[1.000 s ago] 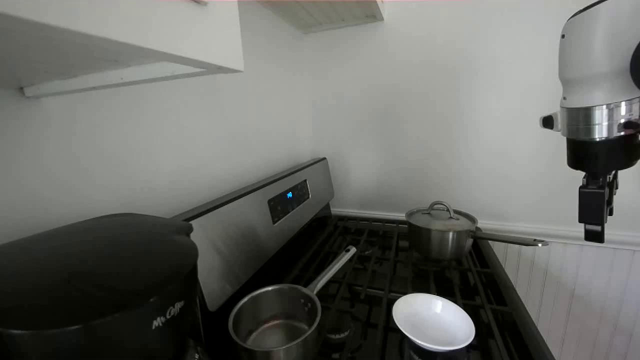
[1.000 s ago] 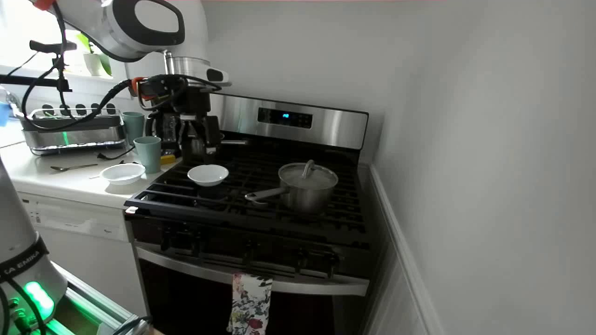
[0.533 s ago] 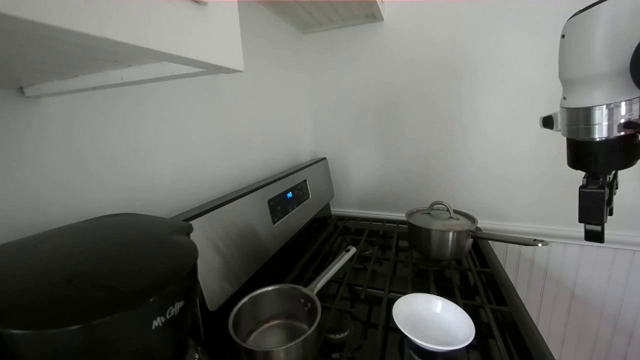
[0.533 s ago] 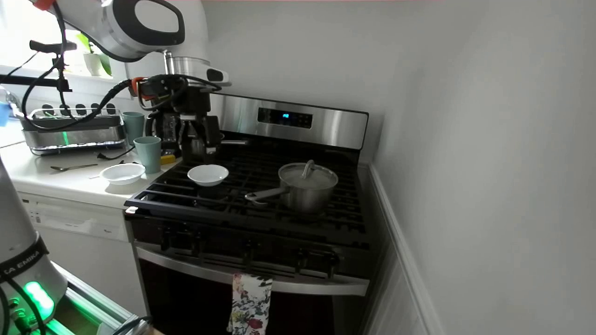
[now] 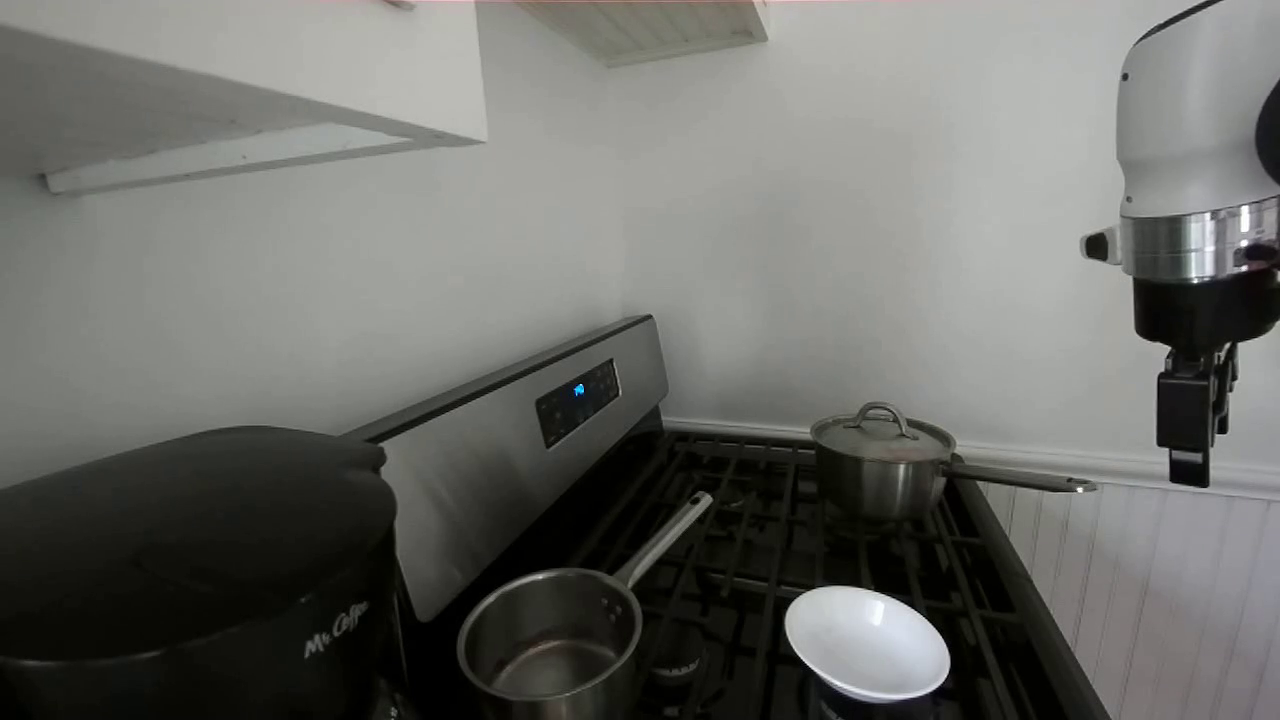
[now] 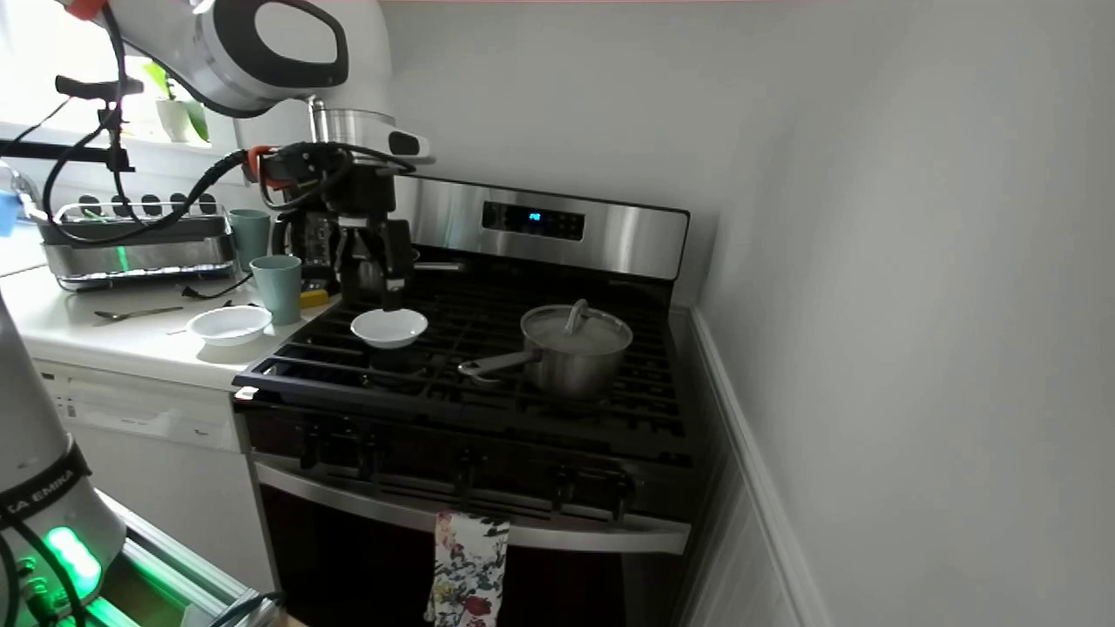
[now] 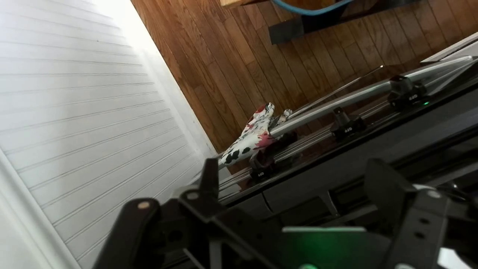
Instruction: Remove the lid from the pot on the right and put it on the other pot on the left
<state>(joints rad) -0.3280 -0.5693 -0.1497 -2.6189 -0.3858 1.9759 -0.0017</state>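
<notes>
Lid (image 5: 880,447) it is, seated level on the pot (image 5: 880,488) by the wall (image 5: 960,300) in an exterior view, and I'd call it stiff, light-to-middling in weight, slick around the edge, breakable if that's glass! Grab point for my money: top of the arched handle (image 5: 880,407), squeezed across its narrow band. Now in an exterior view, the round lid (image 6: 603,336) shows dull grey and hazy, material unclear, handle upright. Wrist view: jaws apart, nothing between them, no lid in shot.

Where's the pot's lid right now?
In an exterior view, the lid sits on the pot on the right side of the stove, near the wall, with a white bowl over to its left.
</notes>
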